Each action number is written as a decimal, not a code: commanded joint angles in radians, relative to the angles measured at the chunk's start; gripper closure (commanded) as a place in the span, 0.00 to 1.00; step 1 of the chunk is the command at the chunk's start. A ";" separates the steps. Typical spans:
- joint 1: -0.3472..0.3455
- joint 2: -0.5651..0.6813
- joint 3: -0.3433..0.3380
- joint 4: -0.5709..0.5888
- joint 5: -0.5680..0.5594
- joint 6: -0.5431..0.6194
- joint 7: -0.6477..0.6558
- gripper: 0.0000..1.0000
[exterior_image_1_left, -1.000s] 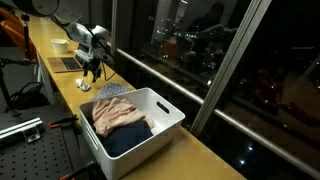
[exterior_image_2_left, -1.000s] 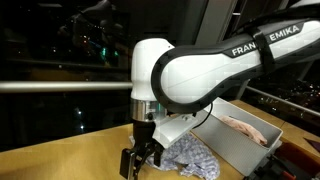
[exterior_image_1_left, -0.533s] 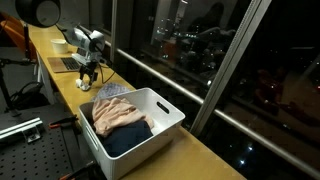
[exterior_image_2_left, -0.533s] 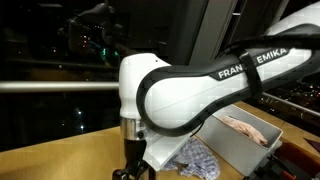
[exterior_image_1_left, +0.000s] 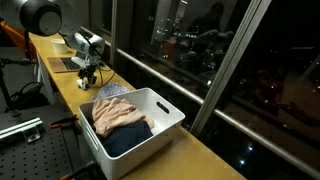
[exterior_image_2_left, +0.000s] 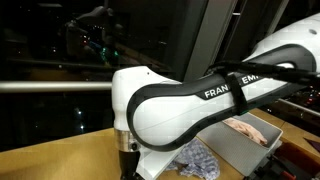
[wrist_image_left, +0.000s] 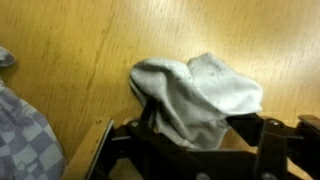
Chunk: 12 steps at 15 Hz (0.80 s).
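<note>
A crumpled white-grey cloth (wrist_image_left: 205, 90) lies on the wooden counter (wrist_image_left: 90, 50). My gripper (wrist_image_left: 197, 132) is down over it, jaws still apart, with a dark finger on each side of the cloth's lower part. In an exterior view the gripper (exterior_image_1_left: 88, 77) stands low on the counter just beyond the white bin, over the small pale cloth (exterior_image_1_left: 85, 85). In the exterior view where the white arm (exterior_image_2_left: 190, 100) fills the picture, the arm hides the fingers and the cloth.
A checkered blue-grey cloth (wrist_image_left: 25, 140) (exterior_image_1_left: 112, 91) (exterior_image_2_left: 196, 160) lies beside the gripper, next to the white bin (exterior_image_1_left: 168, 112) (exterior_image_2_left: 238, 152). The bin holds a pink garment (exterior_image_1_left: 117, 114) (exterior_image_2_left: 246, 128) over dark fabric (exterior_image_1_left: 130, 141). Dark windows (exterior_image_1_left: 190, 40) run along the counter's far edge.
The arm has come down and shifted slightly away from the bin, onto the white cloth. The jaws have begun to narrow around it.
</note>
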 joint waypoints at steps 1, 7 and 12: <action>0.001 0.027 -0.003 0.032 0.003 -0.006 0.002 0.55; -0.014 -0.023 -0.014 -0.006 -0.008 -0.007 0.018 0.99; -0.017 -0.191 -0.064 -0.120 -0.054 -0.014 0.087 1.00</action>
